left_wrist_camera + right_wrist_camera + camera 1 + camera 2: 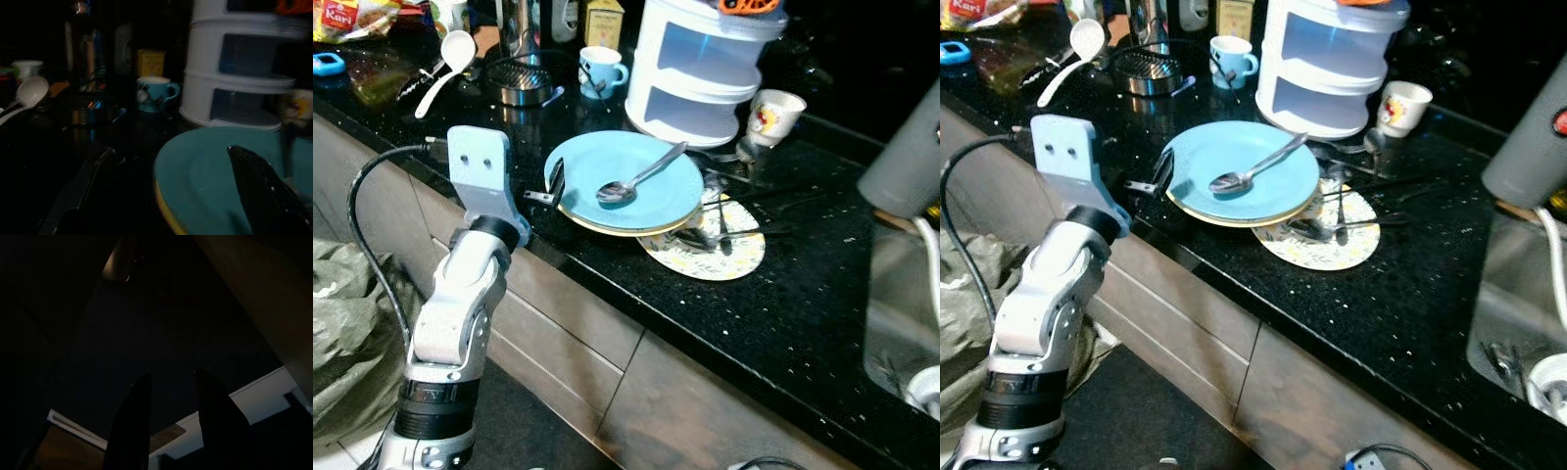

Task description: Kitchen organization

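The left tool [551, 186], fingers spread, straddles the near rim of the blue plate [646, 166] on the surface [783, 294]. Stiff, slick, breakable; a spoon [636, 181] lies loose on it. Pinch the rim, lift level. The right tool [168, 416] hangs idle, slightly parted.

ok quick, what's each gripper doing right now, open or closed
Left gripper: open, fingers either side of the blue plate's near rim, not clamped.
Right gripper: open, holding nothing, hanging idle in the dark.

On your worktop [783, 313], the spoon [636, 180] lies on 2 stacked plates [622, 186]; the cup [603, 70] stands behind them.
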Motion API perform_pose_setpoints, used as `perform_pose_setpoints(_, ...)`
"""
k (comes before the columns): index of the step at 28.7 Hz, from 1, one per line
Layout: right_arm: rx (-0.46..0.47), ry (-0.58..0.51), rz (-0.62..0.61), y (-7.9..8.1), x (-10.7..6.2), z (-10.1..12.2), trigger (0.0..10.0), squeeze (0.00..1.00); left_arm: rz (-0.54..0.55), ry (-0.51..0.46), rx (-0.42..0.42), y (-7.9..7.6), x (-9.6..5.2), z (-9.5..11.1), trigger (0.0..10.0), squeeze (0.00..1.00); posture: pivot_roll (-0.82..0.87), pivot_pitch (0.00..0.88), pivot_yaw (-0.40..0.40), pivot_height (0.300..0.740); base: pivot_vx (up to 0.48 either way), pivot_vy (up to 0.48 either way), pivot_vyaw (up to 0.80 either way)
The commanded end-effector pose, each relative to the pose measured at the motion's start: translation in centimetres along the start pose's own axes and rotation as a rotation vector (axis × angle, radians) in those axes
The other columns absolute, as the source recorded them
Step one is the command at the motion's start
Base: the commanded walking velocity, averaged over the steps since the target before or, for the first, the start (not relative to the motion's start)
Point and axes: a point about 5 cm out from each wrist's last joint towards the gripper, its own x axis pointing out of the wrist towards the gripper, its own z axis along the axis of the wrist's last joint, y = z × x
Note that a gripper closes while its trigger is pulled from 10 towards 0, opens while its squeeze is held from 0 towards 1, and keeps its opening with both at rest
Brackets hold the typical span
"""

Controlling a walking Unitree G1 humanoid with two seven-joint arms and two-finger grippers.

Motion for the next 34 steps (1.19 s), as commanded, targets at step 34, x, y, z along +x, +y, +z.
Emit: perform_pose_setpoints(34, 0.027, -0.005, -0.030, -1.4, -0.4, -0.1, 10.0, 0.00, -0.304, 0.064, 0.149, 5.2, 5.1, 3.0, 10.0, 0.00, 0.06, 0.084, -0.101, 0.740, 0.000, 0.000, 0.00)
